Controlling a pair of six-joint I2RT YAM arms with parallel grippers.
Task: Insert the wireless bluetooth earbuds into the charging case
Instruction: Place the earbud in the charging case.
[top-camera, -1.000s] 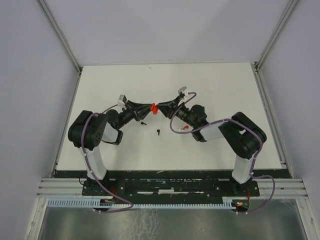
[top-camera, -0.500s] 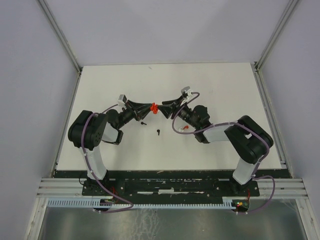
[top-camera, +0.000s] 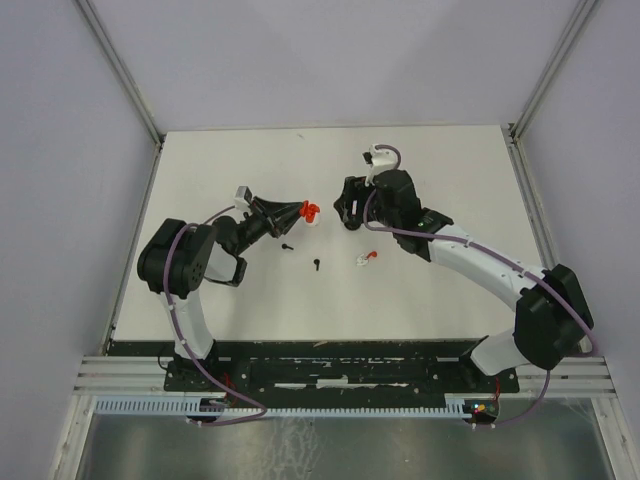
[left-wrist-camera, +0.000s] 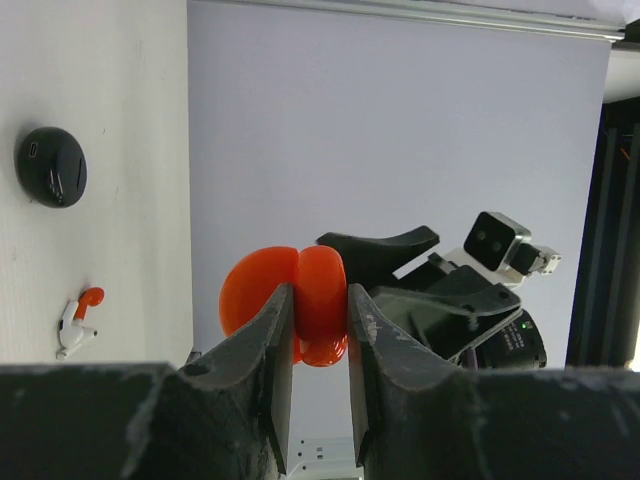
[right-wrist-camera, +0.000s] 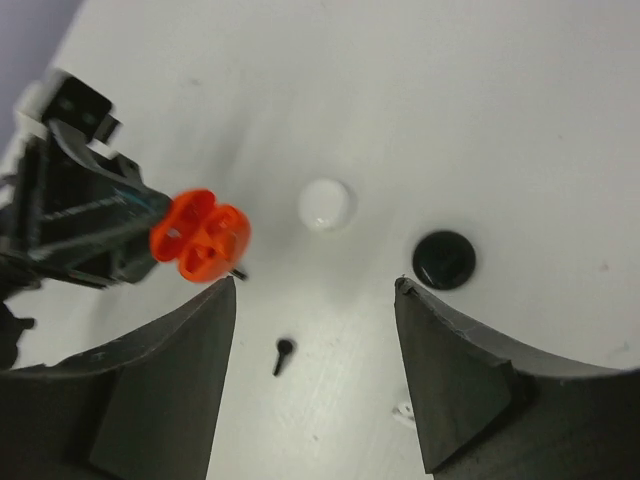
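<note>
Now the right fingers (right-wrist-camera: 450, 360) have drawn back from the case (left-wrist-camera: 320, 300) and spread. The left fingers (left-wrist-camera: 275, 350) pinch the case aloft. Black earbuds (top-camera: 316, 265) and a red-white earbud (top-camera: 365, 258) lie on the counter (top-camera: 450, 180) near the case, so picking resumes. Whether any bud sits inside is unclear.

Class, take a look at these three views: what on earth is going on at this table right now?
The left hand is shut on the red charging case, which looks open, and holds it above the table. The right hand hovers open and empty nearby. A black earbud and a red-and-white earbud lie loose on the table, not yet in the case.
</note>
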